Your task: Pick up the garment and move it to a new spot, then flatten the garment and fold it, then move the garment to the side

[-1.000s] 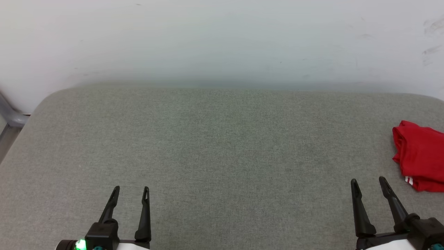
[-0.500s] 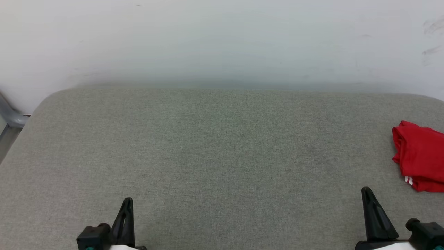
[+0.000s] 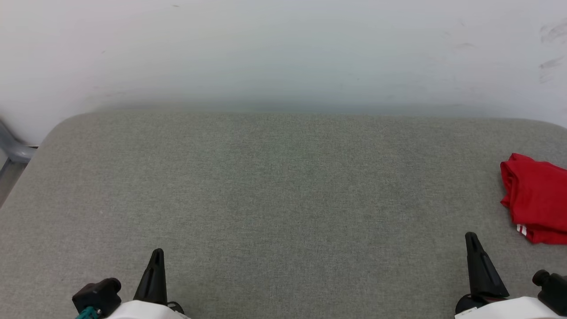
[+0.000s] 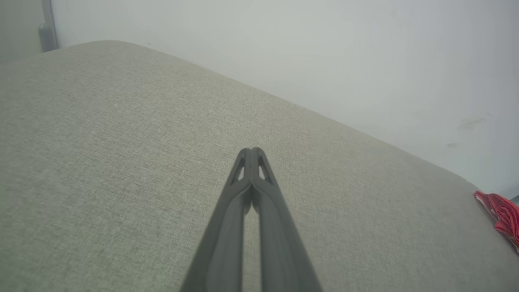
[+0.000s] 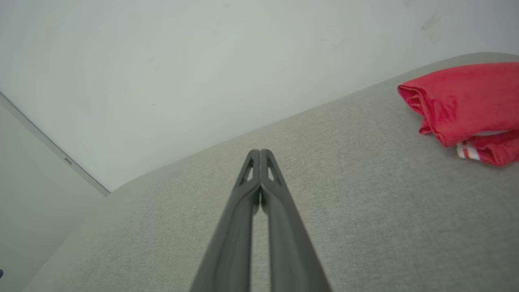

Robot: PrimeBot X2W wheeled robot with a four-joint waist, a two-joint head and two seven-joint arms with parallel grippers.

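The garment [image 3: 536, 199] lies folded in a red bundle at the far right edge of the grey padded surface [image 3: 283, 186], a bit of red-and-white trim showing at its near corner. The right wrist view has the garment [image 5: 466, 105] at its upper right; the left wrist view catches the garment [image 4: 500, 213] at its right edge. My right gripper [image 3: 471, 237] sits low at the bottom right, shut and empty, short of the garment and to its left. At the bottom left my left gripper [image 3: 157, 253] is shut on nothing. Both pairs of fingers [image 4: 252, 152] [image 5: 259, 153] are pressed together in the wrist views.
A pale wall [image 3: 283, 53] rises behind the padded surface. A grey metal frame [image 3: 13, 150] shows past the surface's rounded left corner.
Both grippers have gone from open to shut, and both arms have drawn back toward the bottom edge. The garment has not moved.
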